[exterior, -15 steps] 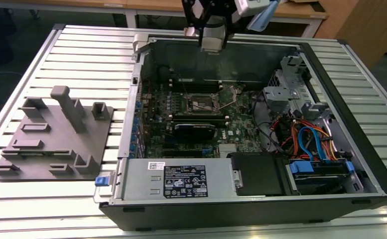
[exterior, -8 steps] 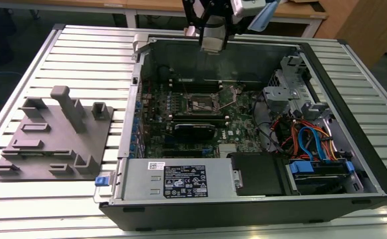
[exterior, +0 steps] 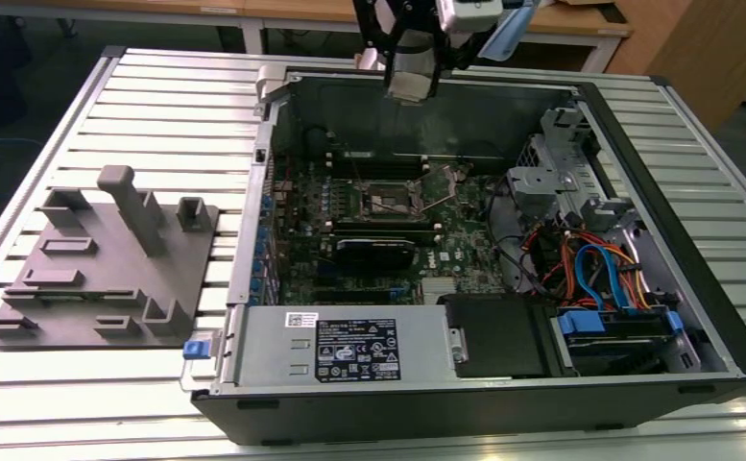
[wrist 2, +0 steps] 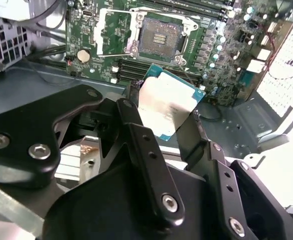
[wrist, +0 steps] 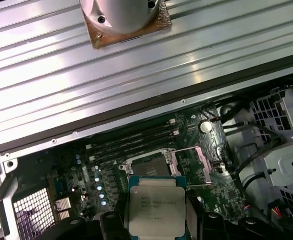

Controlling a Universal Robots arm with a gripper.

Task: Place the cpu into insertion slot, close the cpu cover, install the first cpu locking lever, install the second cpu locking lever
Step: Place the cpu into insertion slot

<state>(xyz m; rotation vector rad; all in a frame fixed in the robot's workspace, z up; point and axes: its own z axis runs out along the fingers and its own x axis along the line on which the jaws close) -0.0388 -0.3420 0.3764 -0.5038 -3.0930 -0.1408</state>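
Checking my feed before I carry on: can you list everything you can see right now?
table: one, silver, slatted, under everything
tray: one, grey with posts, on the table at the exterior view's left
computer case: one, black, open, on the table beside the tray
circuit board: one, green, inside the case
socket: one, dark square, on the board, empty
cover: one, silver frame, swung open beside the socket
power box: one, silver, in the case, low in the exterior view
cables: one bundle, blue and orange, in the case at the exterior view's right
chip: one, silver top, held above the board, not in the socket
gripper: one, black, shut on the chip
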